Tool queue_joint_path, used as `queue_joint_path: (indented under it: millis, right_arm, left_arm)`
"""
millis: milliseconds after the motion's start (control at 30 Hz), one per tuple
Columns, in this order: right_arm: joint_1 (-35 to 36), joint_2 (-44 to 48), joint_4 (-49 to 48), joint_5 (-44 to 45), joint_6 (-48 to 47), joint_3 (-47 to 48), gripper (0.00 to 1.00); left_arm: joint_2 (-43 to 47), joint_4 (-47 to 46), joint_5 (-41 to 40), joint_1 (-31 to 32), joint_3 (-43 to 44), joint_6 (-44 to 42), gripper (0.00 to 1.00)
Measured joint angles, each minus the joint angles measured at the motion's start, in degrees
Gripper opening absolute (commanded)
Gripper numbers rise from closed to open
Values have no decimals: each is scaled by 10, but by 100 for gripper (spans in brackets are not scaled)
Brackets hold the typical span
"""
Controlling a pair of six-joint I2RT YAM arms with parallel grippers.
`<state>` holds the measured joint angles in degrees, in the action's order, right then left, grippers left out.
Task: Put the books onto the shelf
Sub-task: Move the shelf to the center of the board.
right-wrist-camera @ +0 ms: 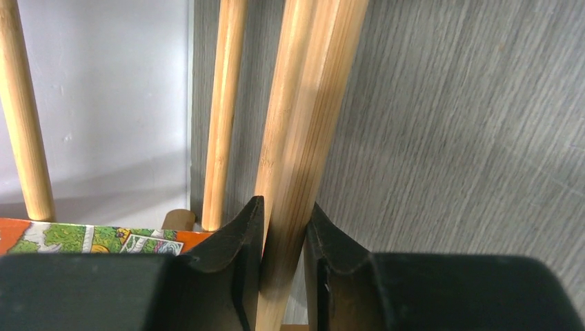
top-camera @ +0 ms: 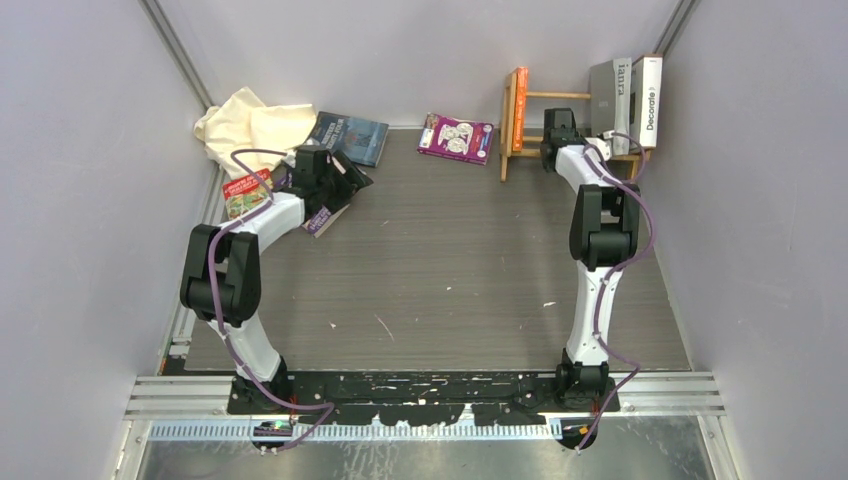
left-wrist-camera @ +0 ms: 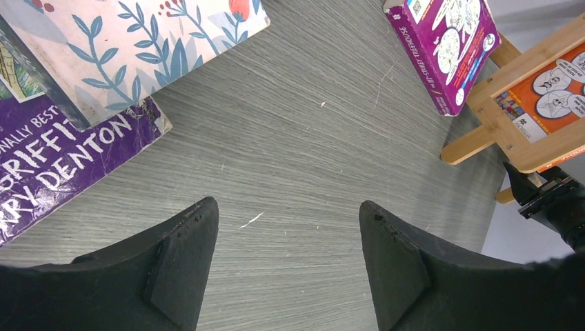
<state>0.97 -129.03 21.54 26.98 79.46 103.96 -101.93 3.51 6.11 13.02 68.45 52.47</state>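
Right hand pinching a shelf slat, orange book just beside

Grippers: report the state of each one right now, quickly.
Left gripper: open, holding nothing.
Right gripper: closed on a wooden rail of the shelf.
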Motion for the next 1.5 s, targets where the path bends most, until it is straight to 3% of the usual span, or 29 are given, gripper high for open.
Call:
queue_joint_path:
  millis: [600, 1500]
  right_arm:
    - [-12, -37, 97, -113, -119, 101, 1]
    - [33, -18, 70, -183, -184, 70, 1]
  left_arm:
    - [1, -18, 0, 0, -19, 13, 74]
    - [15, -31, 24, -16, -46, 12, 74]
